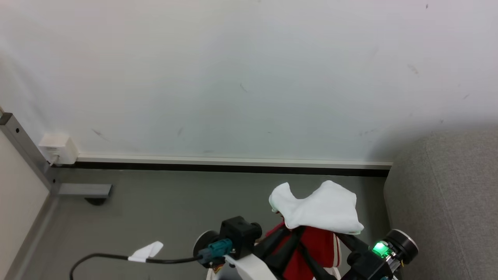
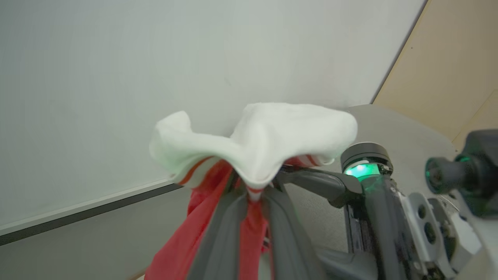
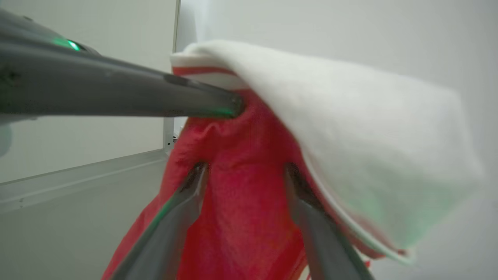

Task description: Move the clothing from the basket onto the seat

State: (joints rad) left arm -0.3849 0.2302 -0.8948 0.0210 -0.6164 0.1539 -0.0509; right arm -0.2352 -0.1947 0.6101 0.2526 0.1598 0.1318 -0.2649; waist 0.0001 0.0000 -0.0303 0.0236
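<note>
- Your left gripper (image 2: 251,190) is pinching the clothing (image 1: 323,212). Its fingers are pressing together on a fold of red fabric just under the white panel.
- Your right gripper (image 3: 245,171) is standing spread wide. Both its fingertips are showing in front of the red cloth, and the white panel is hanging to one side of them.
- The clothing is hanging bunched between the two grippers, with the white part on top and the red part trailing down.
- A black cable (image 1: 97,257) with a white tag (image 1: 146,252) is hanging above the grey floor (image 1: 175,202) from your left arm.
- The seat (image 1: 447,202) is sitting to your right, its rounded corner near the clothing but apart from it.
- Farthest off, a pale wall (image 1: 233,77) is running across above a skirting (image 1: 233,160). A white socket box (image 1: 58,148) is sitting at the skirting's left end, beside a metal frame (image 1: 23,144).
</note>
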